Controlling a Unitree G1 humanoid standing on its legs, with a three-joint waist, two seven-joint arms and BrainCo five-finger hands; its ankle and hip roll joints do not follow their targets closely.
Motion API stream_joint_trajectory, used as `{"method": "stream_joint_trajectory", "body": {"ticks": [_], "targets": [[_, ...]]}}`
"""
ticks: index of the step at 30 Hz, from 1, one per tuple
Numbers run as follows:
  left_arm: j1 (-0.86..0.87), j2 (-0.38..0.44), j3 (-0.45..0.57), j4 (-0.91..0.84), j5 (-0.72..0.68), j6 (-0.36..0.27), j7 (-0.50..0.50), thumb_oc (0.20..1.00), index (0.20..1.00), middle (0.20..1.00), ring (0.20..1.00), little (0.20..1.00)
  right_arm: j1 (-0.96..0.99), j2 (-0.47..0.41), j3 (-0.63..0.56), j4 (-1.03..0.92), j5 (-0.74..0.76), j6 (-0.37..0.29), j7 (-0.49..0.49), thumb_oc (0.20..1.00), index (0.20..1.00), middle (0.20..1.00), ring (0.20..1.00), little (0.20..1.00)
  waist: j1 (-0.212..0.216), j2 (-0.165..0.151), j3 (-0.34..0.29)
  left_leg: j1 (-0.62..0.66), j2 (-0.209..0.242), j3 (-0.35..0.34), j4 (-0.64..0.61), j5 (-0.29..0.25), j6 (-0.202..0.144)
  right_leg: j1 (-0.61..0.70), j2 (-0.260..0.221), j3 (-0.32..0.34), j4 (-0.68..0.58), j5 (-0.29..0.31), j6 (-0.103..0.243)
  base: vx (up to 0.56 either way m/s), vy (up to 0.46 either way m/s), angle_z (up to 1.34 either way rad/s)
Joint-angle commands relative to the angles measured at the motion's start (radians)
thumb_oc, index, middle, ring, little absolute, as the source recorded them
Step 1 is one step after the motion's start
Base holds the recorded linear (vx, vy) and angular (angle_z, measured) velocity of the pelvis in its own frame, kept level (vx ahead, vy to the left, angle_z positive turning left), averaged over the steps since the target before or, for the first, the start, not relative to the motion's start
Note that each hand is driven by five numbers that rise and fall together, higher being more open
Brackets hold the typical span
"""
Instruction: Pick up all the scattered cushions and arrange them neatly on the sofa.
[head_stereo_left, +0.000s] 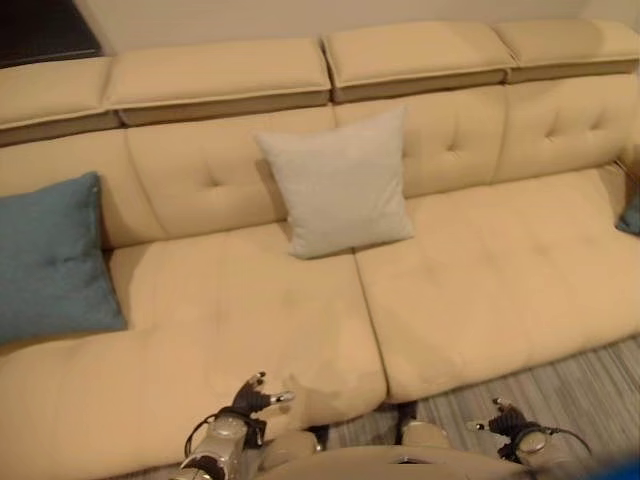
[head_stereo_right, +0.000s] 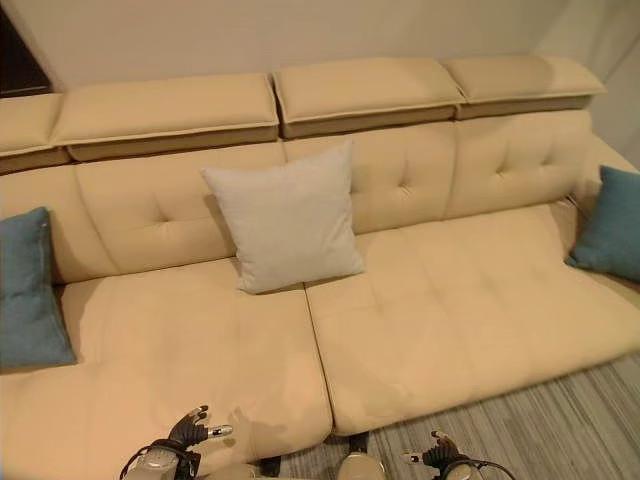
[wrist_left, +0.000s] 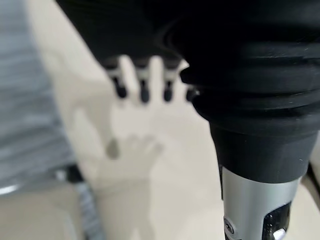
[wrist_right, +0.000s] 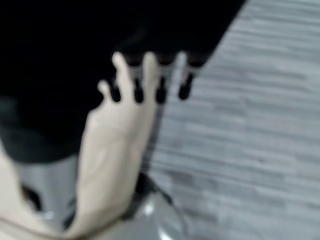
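Cushions on sofa (head_stereo_right: 440, 330), three seen: pale grey cushion (head_stereo_right: 285, 216) upright against sofa backrest, about mid-sofa, straddling the seam between the two seat pads, lower edge on the seat. Blue cushion (head_stereo_left: 52, 258) at sofa's far left end, leaning on backrest, well apart from the grey one. Second blue cushion (head_stereo_right: 611, 224) at sofa's far right end, propped against the arm side. Rest of seat pads bare betw. them. Left hand (head_stereo_left: 255, 395) low, over sofa's front edge left of the seam; fingers straight/relaxed, spread, holding nothing; its wrist view shows dark tips in a row above the beige seat. Right hand (head_stereo_left: 505, 420) low, in front of sofa, over grey striped floor (head_stereo_left: 560, 385); fingers extended, nothing in grasp. Neither hand touching any cushion.
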Motion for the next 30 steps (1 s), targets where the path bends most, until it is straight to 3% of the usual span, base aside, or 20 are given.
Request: {"method": "stream_joint_trajectory", "body": {"ticks": [1, 2, 3, 4, 5, 6, 8, 10, 16, 19, 23, 26, 30], "targets": [[-0.002, 0.028, 0.034, -0.019, 0.03, -0.003, 0.017, 1.0, 1.0, 1.0, 1.0, 1.0, -0.06, -0.054, 0.034, -0.02, -0.018, 0.006, -0.02, 1.0, 1.0, 1.0, 1.0, 1.0, 0.047, 0.032, 0.051, 0.048, 0.041, -0.046, 0.057, -0.123, -0.066, -0.016, 0.045, -0.128, 0.086, -0.048, 0.036, -0.27, 0.079, -0.91], [-0.002, 0.028, 0.034, -0.019, 0.03, -0.003, 0.017, 1.0, 1.0, 1.0, 1.0, 1.0, -0.06, -0.053, 0.034, -0.02, -0.018, 0.006, -0.02, 1.0, 1.0, 1.0, 1.0, 1.0, 0.046, 0.03, 0.049, 0.044, 0.038, -0.047, 0.056, -0.12, -0.065, -0.02, 0.042, -0.128, 0.087, -0.047, 0.036, -0.31, 0.106, -0.89], [0.005, 0.037, 0.04, -0.012, 0.034, 0.006, 0.016, 1.0, 1.0, 1.0, 1.0, 1.0, -0.061, -0.055, 0.047, -0.018, -0.02, 0.001, -0.021, 1.0, 1.0, 1.0, 1.0, 1.0, 0.062, 0.035, 0.05, 0.044, 0.05, -0.015, 0.042, -0.1, -0.051, -0.002, 0.063, -0.172, 0.214, -0.102, 0.011, -0.26, 0.08, -0.7], [0.009, 0.041, 0.042, -0.009, 0.035, 0.008, 0.016, 1.0, 1.0, 1.0, 1.0, 1.0, -0.062, -0.055, 0.049, -0.018, -0.019, 0.0, -0.02, 1.0, 1.0, 1.0, 1.0, 1.0, 0.065, 0.036, 0.046, 0.047, 0.056, -0.002, 0.035, -0.091, -0.046, 0.011, 0.075, -0.175, 0.25, -0.127, 0.004, -0.26, 0.079, -0.77], [0.008, 0.041, 0.042, -0.009, 0.035, 0.008, 0.016, 1.0, 1.0, 1.0, 1.0, 1.0, -0.062, -0.055, 0.049, -0.018, -0.019, 0.001, -0.02, 1.0, 1.0, 1.0, 1.0, 1.0, 0.064, 0.034, 0.044, 0.044, 0.055, -0.002, 0.034, -0.088, -0.046, 0.009, 0.074, -0.175, 0.249, -0.126, 0.004, -0.2, -0.005, -0.99], [0.013, 0.046, 0.048, 0.006, 0.04, 0.016, 0.015, 1.0, 1.0, 1.0, 1.0, 1.0, -0.068, -0.052, 0.048, -0.014, -0.011, 0.001, -0.023, 1.0, 1.0, 1.0, 1.0, 1.0, 0.079, 0.032, 0.028, 0.04, 0.067, 0.029, 0.022, -0.072, -0.04, 0.056, 0.101, -0.193, 0.291, -0.18, -0.006, -0.13, -0.018, -1.07], [0.015, 0.048, 0.051, 0.013, 0.042, 0.02, 0.014, 1.0, 1.0, 1.0, 1.0, 1.0, -0.073, -0.05, 0.05, -0.014, -0.01, 0.0, -0.026, 1.0, 1.0, 1.0, 1.0, 1.0, 0.093, 0.03, 0.023, 0.036, 0.073, 0.048, 0.023, -0.07, -0.038, 0.081, 0.107, -0.207, 0.311, -0.205, -0.01, -0.18, -0.061, -0.81], [0.015, 0.052, 0.053, 0.025, 0.044, 0.022, 0.017, 1.0, 1.0, 1.0, 1.0, 1.0, -0.079, -0.045, 0.054, -0.023, 0.002, 0.0, -0.034, 1.0, 1.0, 1.0, 1.0, 1.0, 0.136, 0.006, 0.006, -0.006, 0.077, 0.105, 0.037, -0.053, -0.049, 0.174, 0.129, -0.212, 0.224, -0.223, -0.004, -0.26, -0.172, -0.63], [-0.004, 0.026, 0.048, 0.029, 0.026, 0.019, 0.028, 1.0, 1.0, 1.0, 1.0, 1.0, -0.087, -0.053, 0.05, -0.028, 0.035, 0.001, -0.049, 1.0, 1.0, 1.0, 1.0, 1.0, 0.11, 0.001, 0.006, -0.059, 0.103, 0.121, 0.095, -0.029, -0.088, 0.199, 0.168, -0.154, 0.063, -0.207, -0.018, -0.1, -0.151, -0.59], [-0.023, 0.007, 0.033, 0.026, 0.007, 0.021, 0.031, 1.0, 1.0, 1.0, 1.0, 1.0, -0.086, -0.062, 0.04, -0.012, 0.055, 0.007, -0.061, 1.0, 1.0, 1.0, 1.0, 1.0, 0.11, 0.008, 0.033, -0.07, 0.082, 0.011, 0.139, -0.037, -0.115, 0.207, 0.175, -0.117, 0.038, -0.184, -0.032, -0.15, -0.025, -0.01], [-0.04, -0.004, 0.019, 0.018, -0.005, 0.018, 0.029, 1.0, 1.0, 1.0, 1.0, 1.0, -0.084, -0.063, 0.034, -0.004, 0.063, 0.006, -0.059, 1.0, 1.0, 1.0, 1.0, 1.0, 0.103, 0.009, 0.03, -0.028, 0.044, -0.122, 0.185, -0.081, -0.115, 0.174, 0.166, -0.062, 0.054, -0.156, -0.029, -0.12, 0.085, -0.66], [-0.05, -0.021, 0.006, 0.015, 0.001, 0.02, 0.028, 1.0, 1.0, 1.0, 1.0, 1.0, -0.084, -0.068, 0.021, -0.004, 0.064, 0.011, -0.06, 1.0, 1.0, 1.0, 1.0, 1.0, 0.071, 0.032, 0.017, 0.03, 0.048, -0.134, 0.1, -0.112, -0.098, 0.134, 0.163, -0.025, 0.055, -0.131, -0.012, -0.12, 0.17, -0.68], [-0.069, -0.017, -0.01, 0.007, 0.019, 0.017, 0.033, 1.0, 1.0, 1.0, 1.0, 1.0, -0.094, -0.068, 0.004, -0.005, 0.071, 0.018, -0.069, 1.0, 1.0, 1.0, 1.0, 1.0, 0.049, 0.031, 0.032, 0.029, 0.019, -0.144, 0.053, -0.096, -0.076, 0.057, 0.133, 0.001, 0.068, -0.066, 0.02, -0.18, 0.173, -0.51]]}}
